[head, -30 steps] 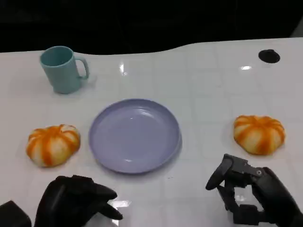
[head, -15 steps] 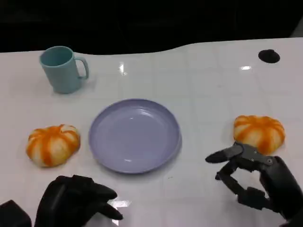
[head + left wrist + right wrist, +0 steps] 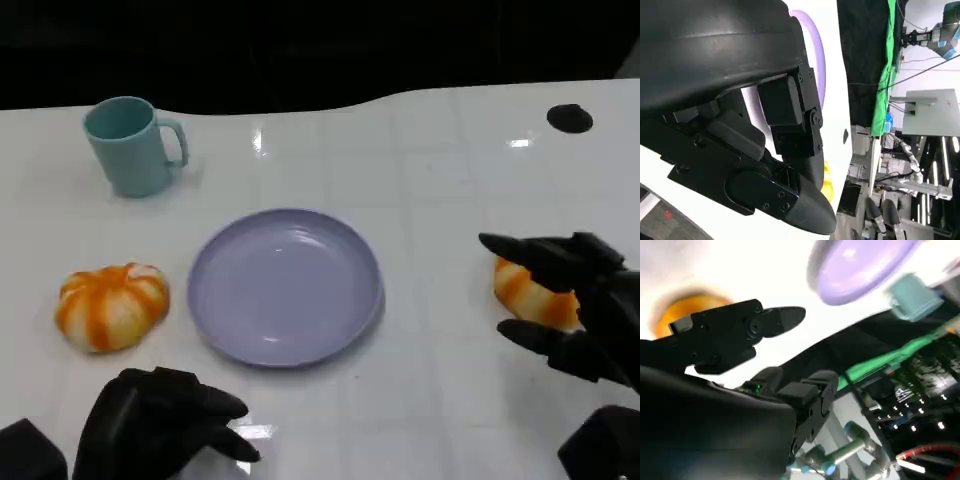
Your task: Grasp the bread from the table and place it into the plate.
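Two round, ridged orange breads (image 3: pixel 110 305) (image 3: pixel 530 296) flank a smooth plate (image 3: pixel 285 285).

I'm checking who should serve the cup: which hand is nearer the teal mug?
Left. The left hand lies at the near edge, below the teal mug; the right hand is far across, past the plate.

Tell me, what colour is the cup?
The cup is light teal, all one colour. The head view shows it best.

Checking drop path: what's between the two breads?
In the head view, the purple plate lies between the left bread and the right bread, touching neither.
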